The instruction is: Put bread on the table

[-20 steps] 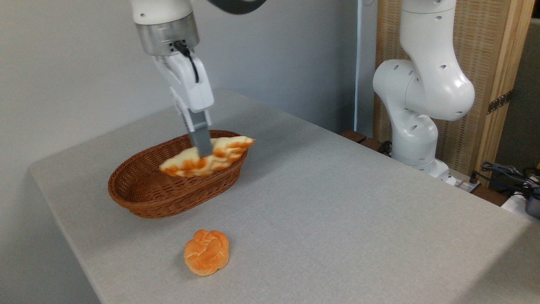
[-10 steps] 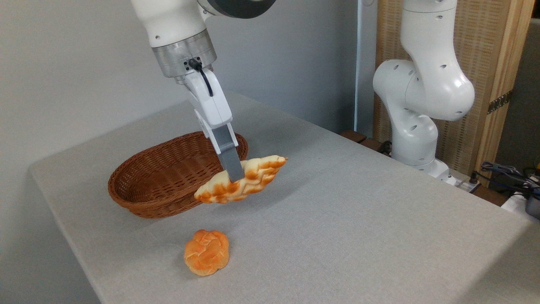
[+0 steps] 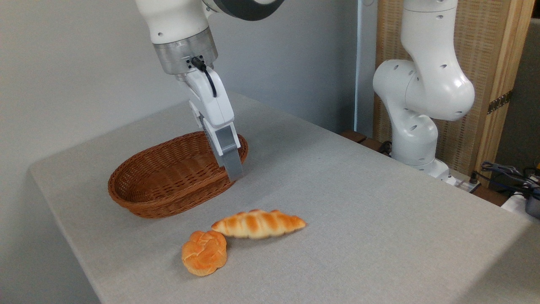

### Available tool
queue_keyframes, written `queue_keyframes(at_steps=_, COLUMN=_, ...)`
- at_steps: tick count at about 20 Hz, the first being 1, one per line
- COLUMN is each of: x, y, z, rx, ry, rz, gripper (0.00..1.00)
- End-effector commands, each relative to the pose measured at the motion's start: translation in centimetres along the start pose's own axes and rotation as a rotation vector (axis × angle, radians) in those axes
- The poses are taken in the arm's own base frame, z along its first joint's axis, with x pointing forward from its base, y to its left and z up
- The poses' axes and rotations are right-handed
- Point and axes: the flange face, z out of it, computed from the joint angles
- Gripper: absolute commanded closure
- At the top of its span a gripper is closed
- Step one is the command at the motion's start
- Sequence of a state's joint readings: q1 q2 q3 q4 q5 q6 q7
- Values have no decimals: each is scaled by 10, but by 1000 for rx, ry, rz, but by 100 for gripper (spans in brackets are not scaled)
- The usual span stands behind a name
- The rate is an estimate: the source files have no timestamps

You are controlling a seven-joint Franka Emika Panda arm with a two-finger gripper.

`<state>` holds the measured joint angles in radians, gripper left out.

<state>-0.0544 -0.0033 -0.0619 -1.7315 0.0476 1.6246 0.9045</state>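
Observation:
The bread [image 3: 258, 223], a long cream loaf with orange-brown stripes, lies on the grey table [image 3: 358, 211] in front of the basket, slightly blurred. Its left end meets the top of a small round orange bun [image 3: 204, 252]. My gripper [image 3: 234, 174] hangs above and behind the bread, at the right end of the wicker basket [image 3: 168, 177]. Nothing is held in it. I see its grey fingers [image 3: 230, 154] edge-on, one behind the other, and they hold nothing.
The brown basket has nothing in it that I can see. The arm's white base [image 3: 415, 126] stands off the table's far right edge, with cables [image 3: 506, 173] beside it. A wooden screen stands behind it.
The bread was carried out of the basket to the right, then let go. It has dropped to the table beside the bun, nudging the bun slightly left. The gripper stays up by the basket.

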Motion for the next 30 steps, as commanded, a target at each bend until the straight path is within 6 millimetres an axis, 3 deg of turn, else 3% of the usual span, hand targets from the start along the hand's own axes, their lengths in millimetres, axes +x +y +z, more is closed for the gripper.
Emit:
queue_keyframes(at_steps=1, x=-5, y=15, z=-18, rx=-48, ry=14, rz=-32, gripper=0)
queue_keyframes(at_steps=3, x=-2, y=2, z=-37, rx=8, ry=70, rz=-44, gripper=0)
queue_keyframes(at_steps=8, x=-3, y=-14, z=-38, rx=39, ry=127, rz=-71, gripper=0)
queue_keyframes(at_steps=13, x=-5, y=-12, z=-43, rx=39, ry=143, rz=-101, gripper=0)
queue_keyframes(at_steps=18, x=4, y=-18, z=-50, rx=71, ry=219, rz=-307, gripper=0)
queue_keyframes(at_steps=30, x=0, y=-12, z=-61, rx=8, ry=190, rz=-309, gripper=0)
